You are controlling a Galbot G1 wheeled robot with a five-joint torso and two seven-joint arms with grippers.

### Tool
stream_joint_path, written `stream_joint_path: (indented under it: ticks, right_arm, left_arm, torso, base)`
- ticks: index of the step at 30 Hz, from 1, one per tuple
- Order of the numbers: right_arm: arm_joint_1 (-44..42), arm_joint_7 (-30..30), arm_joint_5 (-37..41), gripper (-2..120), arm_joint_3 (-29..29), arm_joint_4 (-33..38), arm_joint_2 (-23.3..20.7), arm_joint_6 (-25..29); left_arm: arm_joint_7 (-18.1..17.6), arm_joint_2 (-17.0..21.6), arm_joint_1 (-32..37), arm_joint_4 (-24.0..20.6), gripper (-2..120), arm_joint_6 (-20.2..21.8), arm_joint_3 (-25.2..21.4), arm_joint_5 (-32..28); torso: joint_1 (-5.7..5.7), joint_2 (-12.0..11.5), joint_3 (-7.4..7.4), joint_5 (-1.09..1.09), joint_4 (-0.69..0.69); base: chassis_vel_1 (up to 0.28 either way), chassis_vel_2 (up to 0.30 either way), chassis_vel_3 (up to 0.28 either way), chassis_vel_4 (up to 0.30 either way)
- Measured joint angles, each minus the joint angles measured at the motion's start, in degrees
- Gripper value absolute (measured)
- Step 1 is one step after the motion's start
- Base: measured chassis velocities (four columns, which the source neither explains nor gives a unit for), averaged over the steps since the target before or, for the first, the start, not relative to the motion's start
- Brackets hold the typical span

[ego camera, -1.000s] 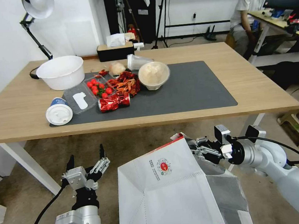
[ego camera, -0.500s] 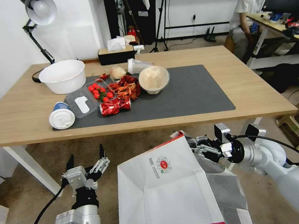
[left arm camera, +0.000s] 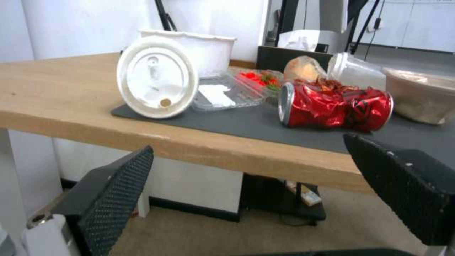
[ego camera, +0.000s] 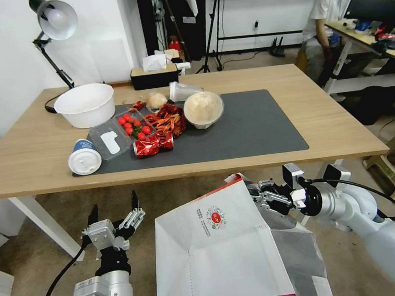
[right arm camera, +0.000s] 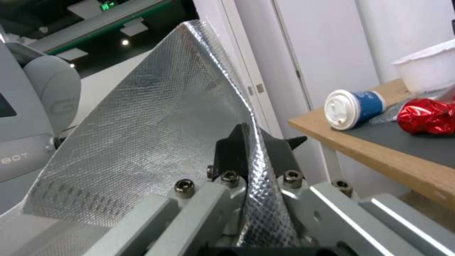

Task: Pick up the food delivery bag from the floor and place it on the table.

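Gripping bag (ego camera: 219, 251) rim: right gripper (ego camera: 254, 193), fingers clenched on foil edge | bag hanging below table (ego camera: 341, 123) front edge, off floor (ego camera: 174, 195) | left gripper (ego camera: 114, 214) idling left of bag, fingers spread, holding nothing | mat (ego camera: 250, 125) lying on table.

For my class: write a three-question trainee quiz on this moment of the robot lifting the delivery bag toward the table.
1. True or false: the right gripper is clamped on the rim of the food delivery bag.
2. Which lies nearest the table front edge? A white bowl; B lidded cup; C tissue box.
3. Fill in: the left gripper has its fingers ____.

Key: 1 true. 2 B. 3 open.
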Motion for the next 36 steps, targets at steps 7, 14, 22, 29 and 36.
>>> stream_joint_path:
  ticks: [7, 14, 22, 29, 36]
  right_arm:
    - [-0.2, 0.0, -0.1, 0, 0.0, 0.1, 0.0, 0.0]
    - [-0.2, 0.0, 0.0, 0, 0.0, 0.1, -0.1, 0.1]
    - [-0.3, 0.1, -0.1, 0, 0.1, 0.1, 0.1, 0.1]
    - [-0.4, 0.3, 0.1, 0, 0.2, 0.4, -0.1, 0.2]
    - [-0.4, 1.1, 2.1, 0, 1.0, 1.0, -0.8, 0.1]
  left_arm:
    - [0.0, 0.0, 0.0, 0.0, 100, 0.0, -0.1, 0.1]
    - [0.0, 0.0, 0.1, 0.0, 100, 0.0, 0.0, 0.2]
    - [0.0, 0.0, 0.3, -0.1, 100, -0.1, -0.2, 0.2]
    - [0.0, -0.3, 0.0, 0.9, 100, -2.9, -0.2, 0.5]
    - [0.1, -0.2, -0.1, 1.1, 100, -4.0, -0.3, 0.5]
  torso:
    - [0.85, 1.9, 1.09, 0.0, 0.0]
    - [1.67, 3.8, 2.11, 0.0, 0.0]
    - [2.5, 5.8, 3.26, 0.0, 0.0]
    - [3.24, 7.5, 4.25, 0.0, 0.0]
    - [3.26, 7.5, 4.27, 0.0, 0.0]
  base:
    - [0.0, 0.0, 0.0, 0.0]
    - [0.0, 0.0, 0.0, 0.0]
    - [0.0, 0.0, 0.0, 0.0]
    - [0.0, 0.0, 0.0, 0.0]
    - [0.0, 0.0, 0.0, 0.0]
